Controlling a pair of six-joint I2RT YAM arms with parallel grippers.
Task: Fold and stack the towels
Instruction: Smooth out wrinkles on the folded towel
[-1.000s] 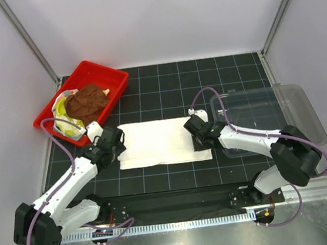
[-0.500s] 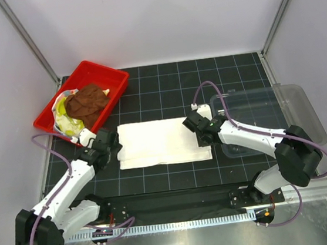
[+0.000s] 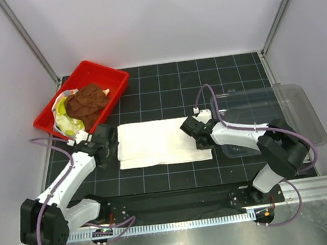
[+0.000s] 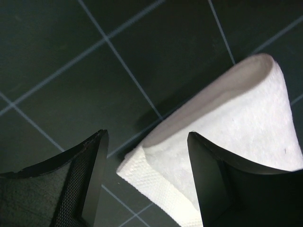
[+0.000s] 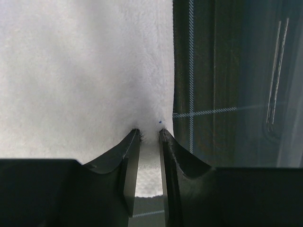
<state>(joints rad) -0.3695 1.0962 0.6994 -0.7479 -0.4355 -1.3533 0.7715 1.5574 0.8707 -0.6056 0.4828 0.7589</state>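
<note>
White towel (image 3: 163,141) is laid flat, doubled, on table (image 3: 166,92), just beside red tray (image 3: 114,75). Right pincer (image 5: 150,135) is slightly open at the edge far from tray; left pincer (image 4: 147,137) is held apart at the tray-side edge. Soft, limp, light: both layers are best pinched at corners.

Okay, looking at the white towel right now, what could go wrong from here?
The right gripper is still slightly open and may pinch only a thin bite at the right edge of the white towel, so it might slip out. The left gripper is open with the folded corner off to one side, so closing may catch just one layer or miss.
</note>
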